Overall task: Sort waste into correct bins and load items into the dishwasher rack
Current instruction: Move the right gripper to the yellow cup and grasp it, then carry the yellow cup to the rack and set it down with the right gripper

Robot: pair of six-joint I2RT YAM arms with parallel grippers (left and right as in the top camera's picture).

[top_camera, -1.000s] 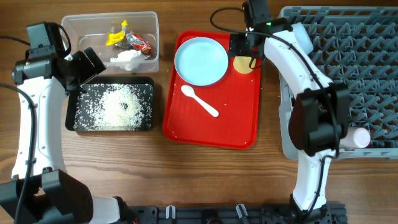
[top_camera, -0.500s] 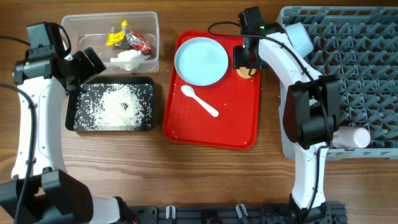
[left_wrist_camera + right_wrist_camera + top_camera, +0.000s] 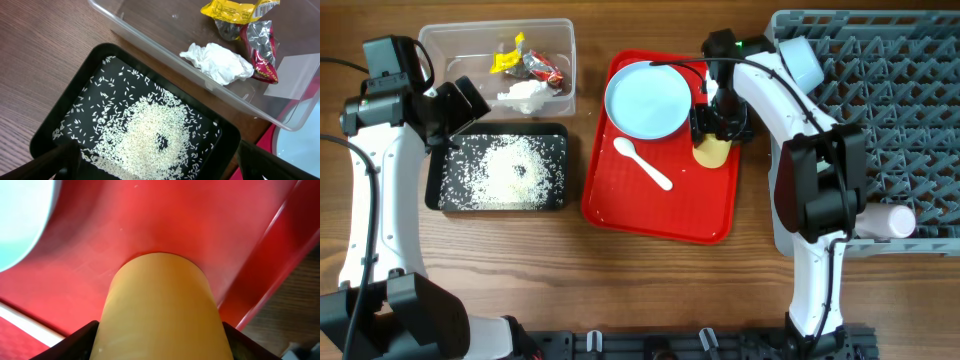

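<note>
My right gripper (image 3: 159,340) pinches the yellow cup (image 3: 160,300) from both sides in the wrist view; only overhead shows the whole white plastic spoon (image 3: 642,163) nearby.

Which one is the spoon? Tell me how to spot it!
Find the big flat red tray in the middle. The spoon lies on it, next to the round pale blue plate. It is the only thin white thing on the tray.
</note>
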